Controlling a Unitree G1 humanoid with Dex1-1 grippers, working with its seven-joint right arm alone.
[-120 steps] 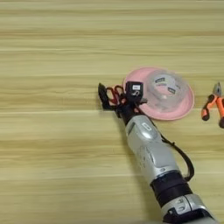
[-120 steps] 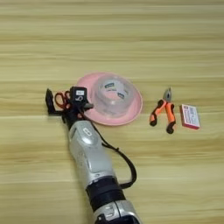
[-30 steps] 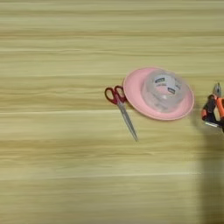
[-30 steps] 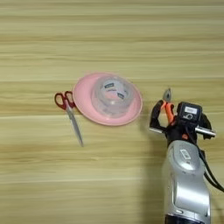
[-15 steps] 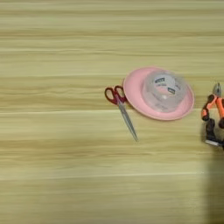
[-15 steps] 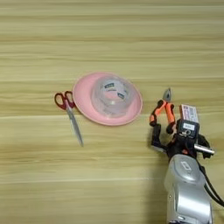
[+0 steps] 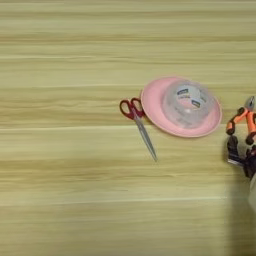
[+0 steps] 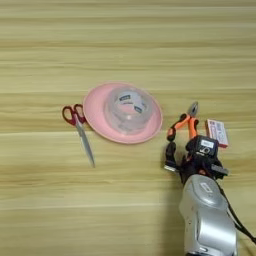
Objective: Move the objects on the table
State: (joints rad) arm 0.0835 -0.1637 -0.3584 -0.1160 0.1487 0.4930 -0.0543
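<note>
On the wooden surface (image 8: 45, 45) the right gripper (image 8: 186, 156) sits low at the handle ends of the pliers (image 8: 183, 124), fingers spread wide, one black finger (image 8: 170, 155) left of the handles, nothing held. The card (image 8: 217, 132) lies just right of the pliers. A tape roll (image 8: 129, 109) rests on the pink plate (image 8: 97, 112), the scissors (image 8: 78, 126) touching the plate's left rim

Right gripper (image 8: 186, 152) covers the pliers' (image 8: 182, 123) right handle end and the card's (image 8: 217, 132) near corner, finger gap unreadable; left eye view crops pliers at right edge.
</note>
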